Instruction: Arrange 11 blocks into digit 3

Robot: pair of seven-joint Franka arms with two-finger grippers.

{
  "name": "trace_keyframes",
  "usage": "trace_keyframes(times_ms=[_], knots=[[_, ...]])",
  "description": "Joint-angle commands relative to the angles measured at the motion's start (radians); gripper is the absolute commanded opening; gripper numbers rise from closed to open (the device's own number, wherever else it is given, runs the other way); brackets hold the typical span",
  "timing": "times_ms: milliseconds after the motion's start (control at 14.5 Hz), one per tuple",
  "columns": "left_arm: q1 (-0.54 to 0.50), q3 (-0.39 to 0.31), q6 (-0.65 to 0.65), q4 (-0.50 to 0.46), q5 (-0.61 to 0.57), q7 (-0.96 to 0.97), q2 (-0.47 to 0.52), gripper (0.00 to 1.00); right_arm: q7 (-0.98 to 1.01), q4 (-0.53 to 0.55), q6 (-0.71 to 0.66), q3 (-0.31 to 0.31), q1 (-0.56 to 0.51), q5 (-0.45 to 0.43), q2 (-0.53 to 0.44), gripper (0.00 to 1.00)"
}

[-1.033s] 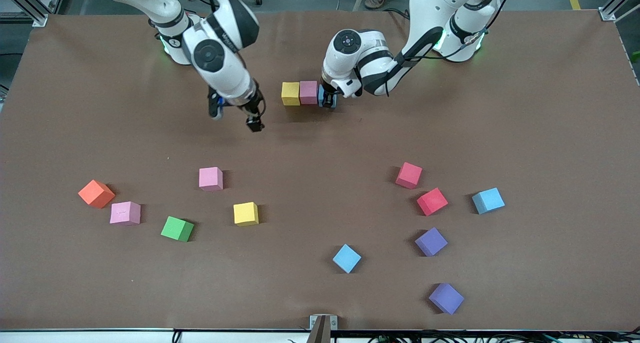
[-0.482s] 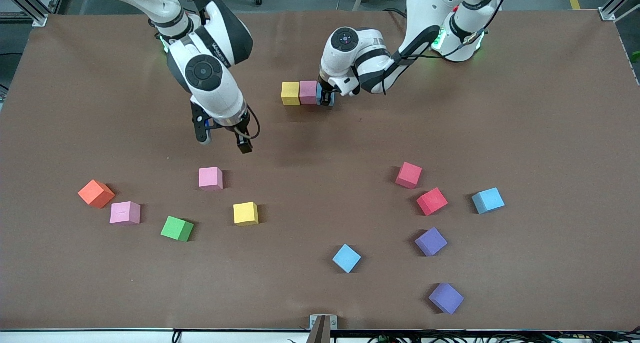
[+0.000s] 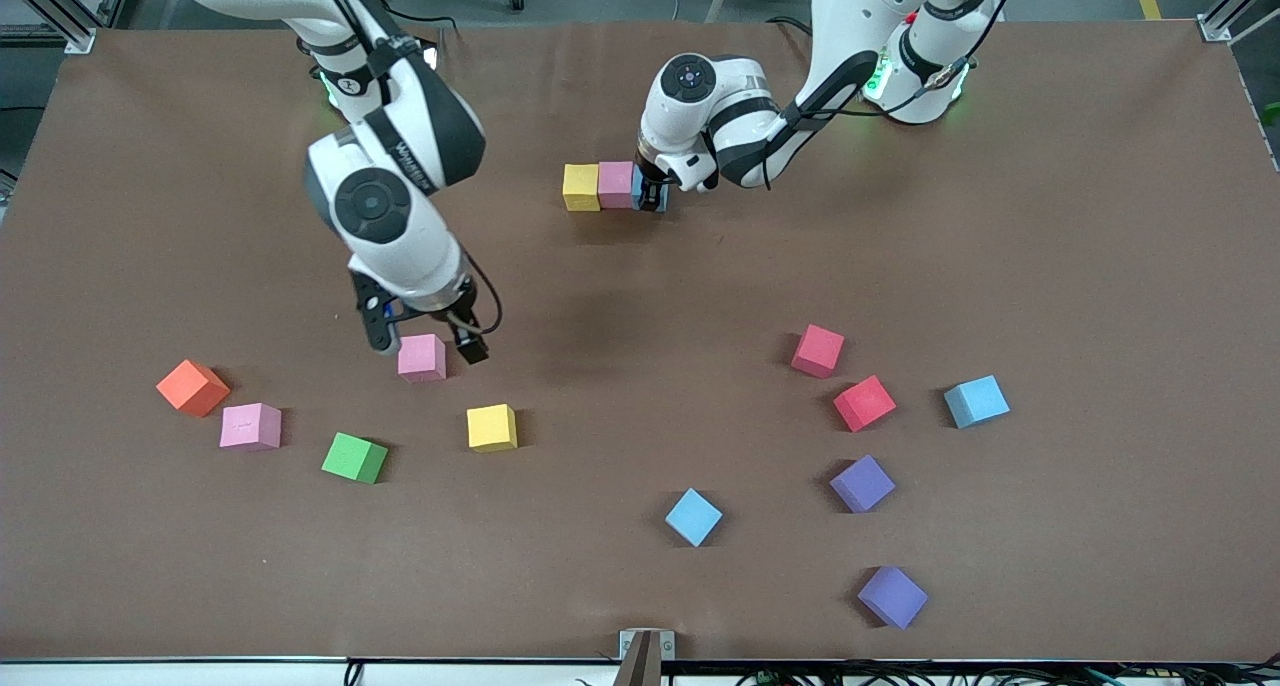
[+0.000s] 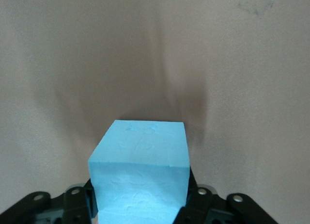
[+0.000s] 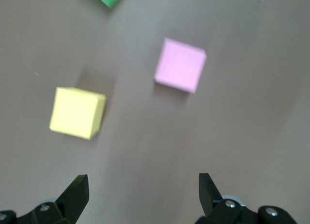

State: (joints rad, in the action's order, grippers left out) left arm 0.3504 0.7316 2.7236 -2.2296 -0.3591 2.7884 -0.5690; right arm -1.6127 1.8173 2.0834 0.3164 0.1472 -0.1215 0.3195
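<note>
Found the left gripper [image 3: 652, 198] clenched on the light blue cube [image 4: 140, 175], set down touching the row's pink cube [image 3: 617, 184], with the yellow cube [image 3: 581, 187] next. Placed near the table [image 3: 1100, 216] edge by the bases, midway along it. Judged the row's long axis parallel to that edge. Noted the right gripper [image 3: 425, 342] spread wide over a loose pink cube [image 3: 422, 357]. Risked skewing the row on a crooked release; risked clipping the loose cube's corner on an off-centre descent.
</note>
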Motion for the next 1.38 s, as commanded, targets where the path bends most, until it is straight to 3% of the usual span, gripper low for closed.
trace_keyframes(times_ms=[0,69,413,826,1101,1308], knots=[[0.022,-0.008,0.015,0.005,-0.069,0.244,0.0,0.62,0.359,-0.053,-0.025,0.02,-0.093,-0.015,0.027,1.0],[0.022,-0.008,0.012,0.005,-0.07,0.244,0.0,1.0,0.461,-0.082,-0.028,0.02,-0.098,-0.015,0.051,1.0],[0.021,-0.003,-0.044,0.008,-0.07,0.238,0.017,1.0,0.539,-0.122,0.047,0.018,-0.104,-0.029,0.09,1.0],[0.018,0.023,-0.186,0.077,-0.07,0.223,0.037,1.0,1.044,-0.272,0.055,0.016,-0.136,-0.033,0.223,1.0],[0.016,0.042,-0.241,0.11,-0.07,0.221,0.037,1.0,1.229,-0.36,0.055,0.015,-0.136,-0.037,0.335,1.0],[0.016,0.048,-0.324,0.146,-0.07,0.179,0.037,1.0,1.339,-0.365,0.081,0.015,-0.127,-0.036,0.368,1.0]])
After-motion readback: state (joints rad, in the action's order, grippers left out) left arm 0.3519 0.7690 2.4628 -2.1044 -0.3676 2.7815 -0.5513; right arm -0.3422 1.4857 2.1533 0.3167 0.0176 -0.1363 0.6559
